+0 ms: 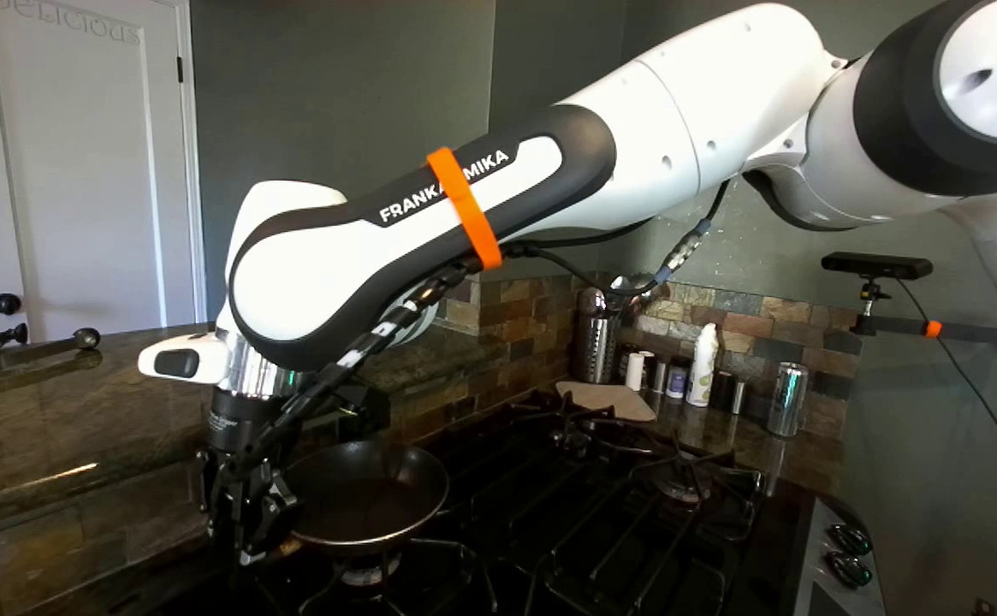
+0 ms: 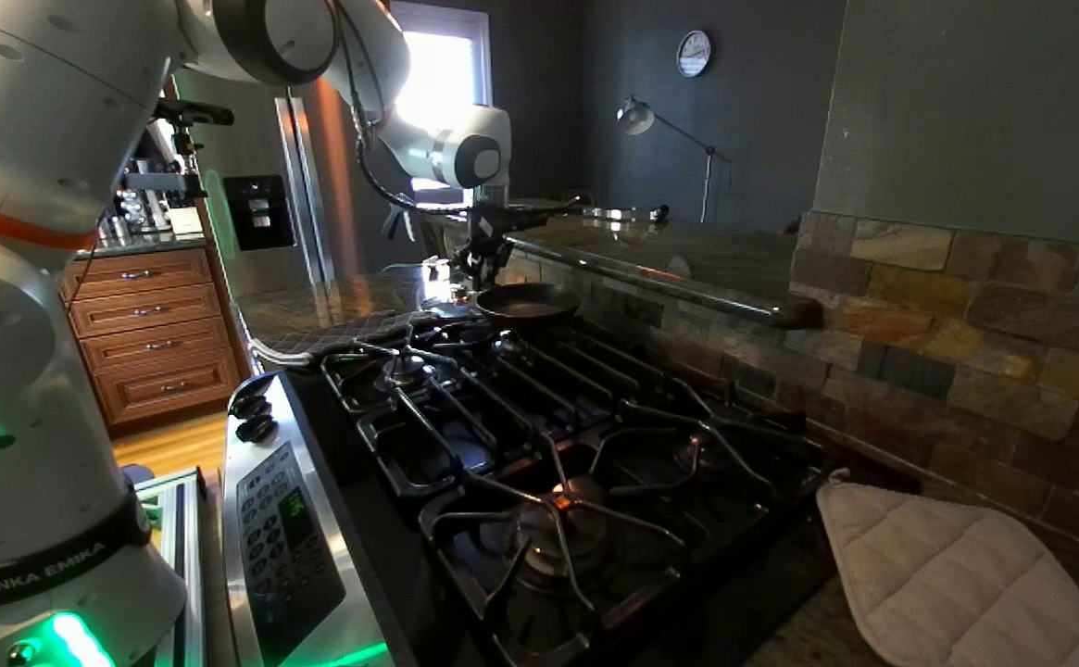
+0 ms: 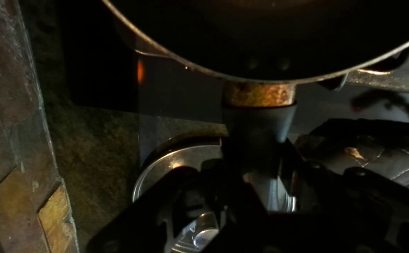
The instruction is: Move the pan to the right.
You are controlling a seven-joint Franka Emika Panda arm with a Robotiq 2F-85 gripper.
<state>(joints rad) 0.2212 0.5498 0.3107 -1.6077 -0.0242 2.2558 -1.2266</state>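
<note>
The dark pan (image 1: 370, 505) sits at or just above the corner burner grate beside the raised ledge; I cannot tell if it touches. It also shows in an exterior view (image 2: 530, 304) at the far end of the stove. In the wrist view the pan (image 3: 278, 38) fills the top, with its rusty collar and dark handle pointing down between my fingers. My gripper (image 3: 257, 154) is closed around the handle, one finger on each side; the contact itself is dark. In both exterior views my gripper (image 1: 246, 530) (image 2: 483, 264) points down at the handle side of the pan.
The stove grates (image 2: 548, 463) stretch away from the pan. A raised stone ledge (image 2: 669, 287) and tiled wall (image 3: 21, 140) run along one side. A glass lid (image 3: 179, 158) lies below the gripper, near a quilted dark mat (image 3: 397, 154). A white pot holder (image 2: 965, 574) lies beyond the stove.
</note>
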